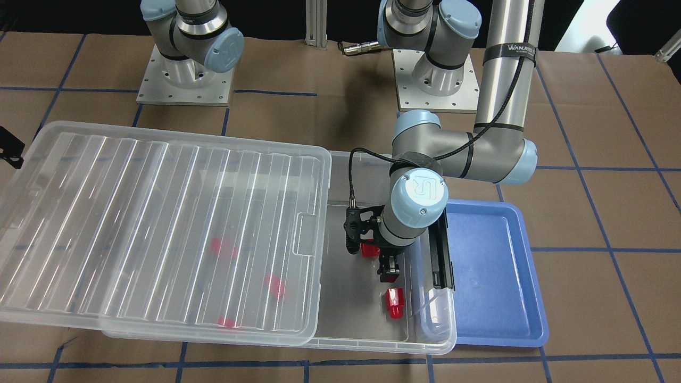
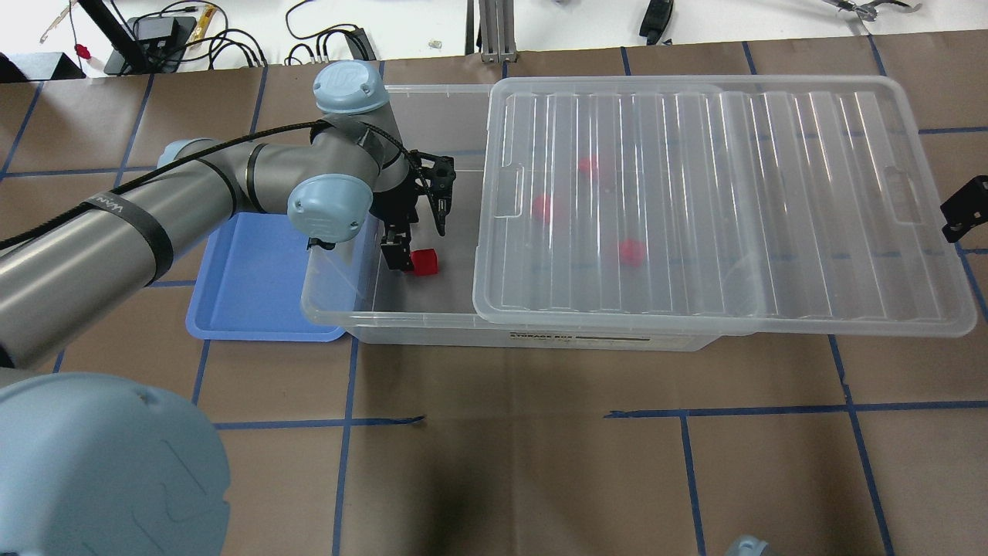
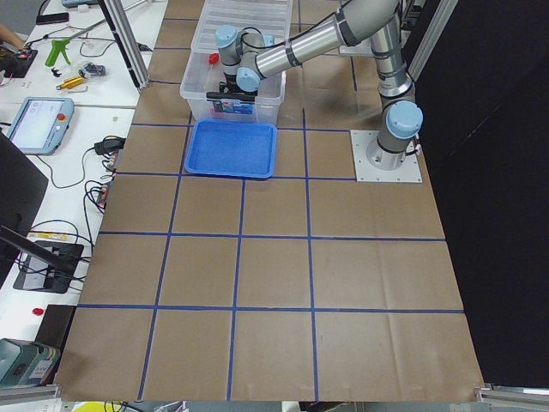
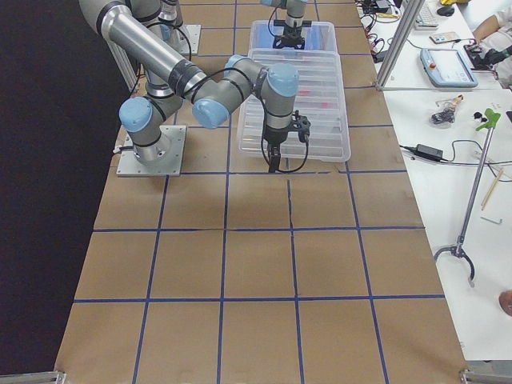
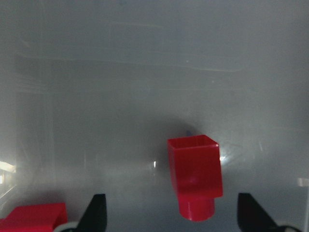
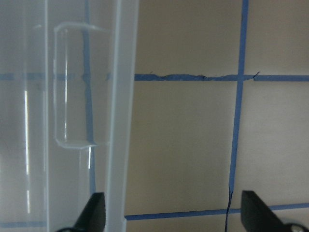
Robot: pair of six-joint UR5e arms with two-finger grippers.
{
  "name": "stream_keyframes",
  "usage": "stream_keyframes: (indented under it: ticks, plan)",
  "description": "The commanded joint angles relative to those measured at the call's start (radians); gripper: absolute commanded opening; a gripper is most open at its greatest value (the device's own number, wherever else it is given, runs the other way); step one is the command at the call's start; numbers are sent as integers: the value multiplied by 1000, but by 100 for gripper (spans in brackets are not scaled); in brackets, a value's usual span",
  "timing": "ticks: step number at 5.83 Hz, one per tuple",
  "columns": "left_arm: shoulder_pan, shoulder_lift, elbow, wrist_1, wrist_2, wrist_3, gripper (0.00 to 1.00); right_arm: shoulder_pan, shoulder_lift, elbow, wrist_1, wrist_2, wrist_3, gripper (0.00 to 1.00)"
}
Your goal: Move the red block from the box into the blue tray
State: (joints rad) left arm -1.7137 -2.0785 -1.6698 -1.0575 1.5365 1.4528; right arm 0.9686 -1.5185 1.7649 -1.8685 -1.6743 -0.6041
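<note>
My left gripper hangs inside the uncovered end of the clear box, open and empty. In the left wrist view a red block lies on the box floor between and just beyond the open fingertips. The same block shows in the front view and overhead. A second red block lies close beside the gripper. The blue tray sits empty against the box's short end. My right gripper is open and empty over the table beside the lid's edge.
The ribbed clear lid is slid aside and covers most of the box. Under it lie three more red blocks, one of them here. A black clip sits on the box's short wall next to the tray.
</note>
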Motion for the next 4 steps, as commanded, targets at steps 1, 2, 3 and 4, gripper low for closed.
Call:
stream_keyframes:
  ticks: [1, 2, 3, 4]
  plan:
    - [-6, -8, -16, 43, -1, 3, 62, 53, -22, -149, 178, 13, 125, 100]
    - [-9, -14, -16, 45, -1, 3, 52, 149, -32, -223, 265, 15, 285, 100]
    - [-9, -17, -18, 45, -1, 3, 50, 270, -52, -263, 338, 15, 393, 100]
    - [-9, -15, -16, 45, 1, 1, 25, 386, -66, -268, 354, 15, 515, 100]
